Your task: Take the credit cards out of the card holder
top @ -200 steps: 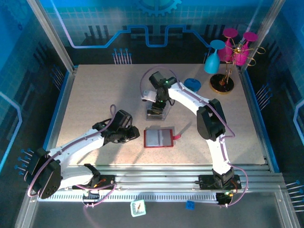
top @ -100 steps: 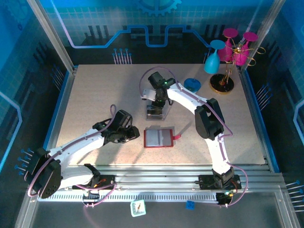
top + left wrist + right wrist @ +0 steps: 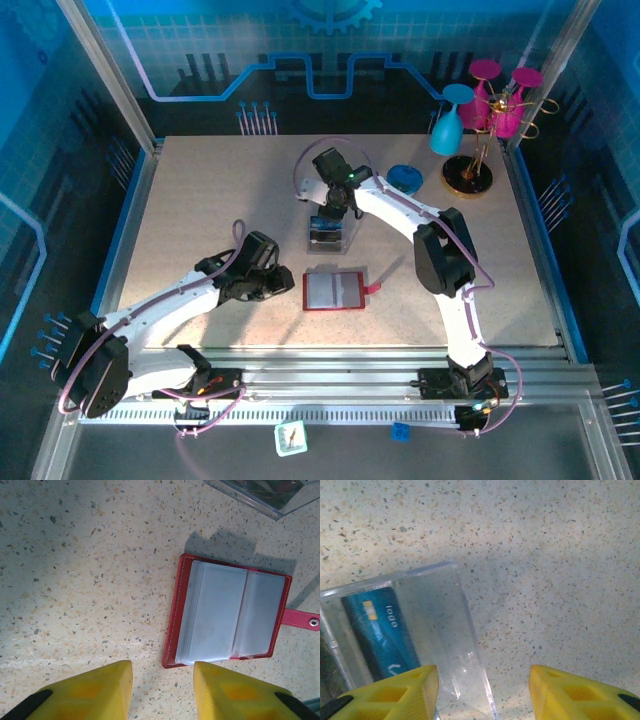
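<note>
The card holder [image 3: 230, 612] lies open just ahead of the left gripper [image 3: 162, 680], jaws apart and empty; the right gripper [image 3: 482, 680], also apart, hovers above a clear box [image 3: 435, 610].

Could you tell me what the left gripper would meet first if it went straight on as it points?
The left gripper would likely meet the open red wallet at its nearest edge, though depth is unclear and it might brush the table first.

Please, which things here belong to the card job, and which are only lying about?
Job: red card holder, blue card, clear box holding it.
Lying about: blue glass, pink glasses, gold-based stand, blue disc.
</note>
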